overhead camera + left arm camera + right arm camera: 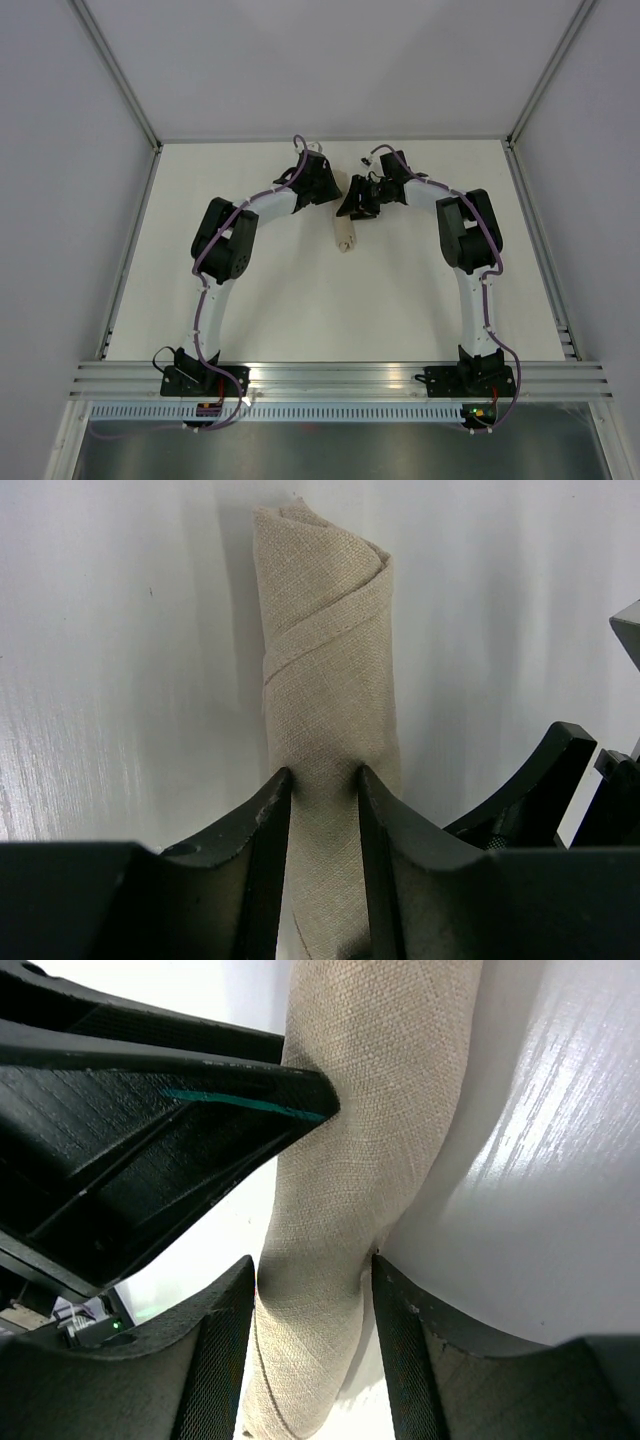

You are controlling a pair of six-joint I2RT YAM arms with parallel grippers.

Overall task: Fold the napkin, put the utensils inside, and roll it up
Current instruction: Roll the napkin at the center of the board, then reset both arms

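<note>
The napkin (345,238) is a slim tan roll lying on the white table, in the middle towards the far side. My left gripper (333,192) is at its far end. In the left wrist view the roll (325,650) runs away from the gripper (325,780), whose jaws pinch the cloth between them. My right gripper (357,207) meets the roll near its middle, from the right. In the right wrist view the roll (370,1110) passes between that gripper's (315,1265) jaws, and both touch the cloth. The fork is not in view.
The left gripper's black finger (150,1110) lies close above the roll in the right wrist view. The right gripper's black body (560,780) shows at the right of the left wrist view. Grey walls enclose the table (300,300) on three sides.
</note>
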